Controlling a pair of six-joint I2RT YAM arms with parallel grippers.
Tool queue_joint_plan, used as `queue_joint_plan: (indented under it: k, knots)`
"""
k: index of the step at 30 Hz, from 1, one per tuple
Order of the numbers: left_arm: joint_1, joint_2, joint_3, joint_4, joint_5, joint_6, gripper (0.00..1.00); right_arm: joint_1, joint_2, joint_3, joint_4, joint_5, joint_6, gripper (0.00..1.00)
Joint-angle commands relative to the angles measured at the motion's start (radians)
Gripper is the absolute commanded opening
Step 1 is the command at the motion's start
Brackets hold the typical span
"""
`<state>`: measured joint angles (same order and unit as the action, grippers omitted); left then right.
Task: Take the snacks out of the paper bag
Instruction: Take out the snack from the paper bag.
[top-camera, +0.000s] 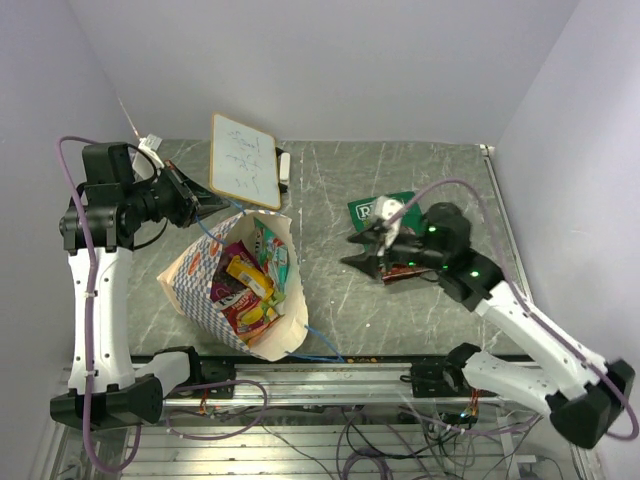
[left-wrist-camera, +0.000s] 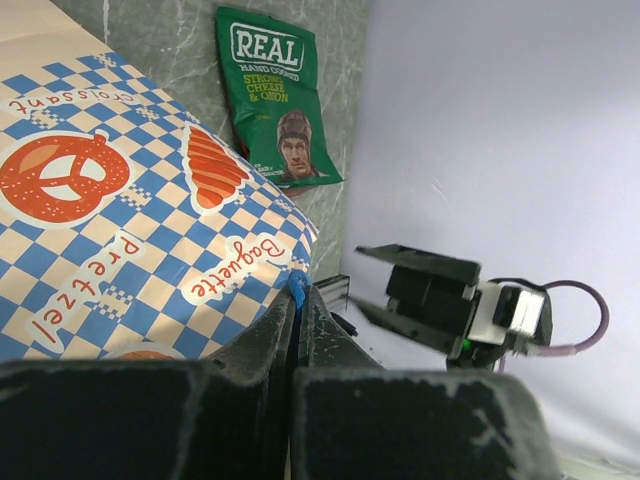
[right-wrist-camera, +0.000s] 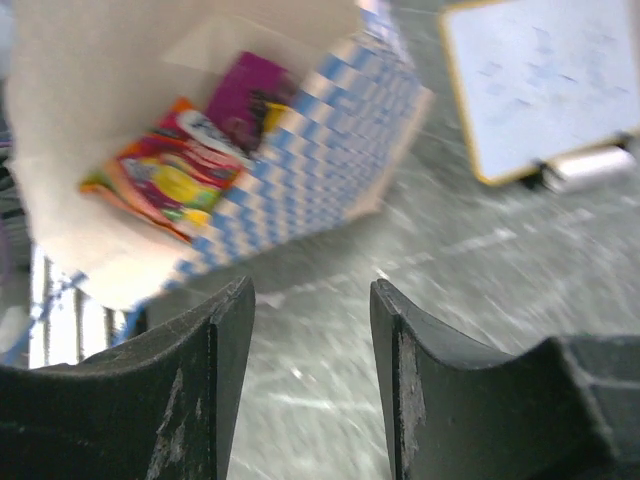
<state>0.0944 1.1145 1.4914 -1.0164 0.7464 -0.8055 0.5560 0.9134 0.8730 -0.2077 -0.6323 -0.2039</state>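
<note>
The left gripper (left-wrist-camera: 298, 305) is clamped on the blue string handle of the paper bag (top-camera: 195, 275), which lies on its side on the table (top-camera: 330, 190) with snacks (top-camera: 250, 285) inside. The right gripper (right-wrist-camera: 312, 300) hangs open and empty near a green packet (left-wrist-camera: 280, 100) out on the table.

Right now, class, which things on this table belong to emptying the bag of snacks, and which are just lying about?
Belongs to the job: paper bag; snacks inside it; green packet, already out; left pincer, shut on the bag's blue handle; right pincer, open.
Just lying about: white board; small white cylinder beside it.
</note>
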Motion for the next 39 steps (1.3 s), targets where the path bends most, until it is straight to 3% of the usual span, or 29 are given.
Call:
queue_joint_plan:
  k: [1,7,13,18,24,30,39]
  knots:
    - [-0.002,0.008,0.020,0.017,0.017,-0.044,0.07,0.236,0.153,0.066,0.166,0.100,0.072,0.50]
    - [-0.001,0.050,0.073,-0.087,-0.039,0.026,0.07,0.486,0.375,0.263,0.077,0.134,-0.157,0.54]
    - [-0.001,0.025,0.073,-0.100,-0.068,0.036,0.07,0.545,0.429,0.218,0.068,0.067,-0.491,0.58]
    - [-0.002,0.002,0.059,-0.085,-0.061,0.024,0.07,0.581,0.520,0.266,-0.073,0.022,-0.786,0.59]
    - [-0.001,0.004,0.056,-0.073,-0.033,0.006,0.07,0.609,0.627,0.308,-0.090,-0.012,-0.875,0.60]
    - [-0.001,-0.030,-0.022,0.076,0.002,-0.089,0.07,0.644,0.714,0.317,-0.115,0.028,-0.935,0.60]
    - [-0.001,0.002,0.000,0.076,0.035,-0.058,0.07,0.673,0.806,0.342,-0.087,0.078,-0.945,0.58]
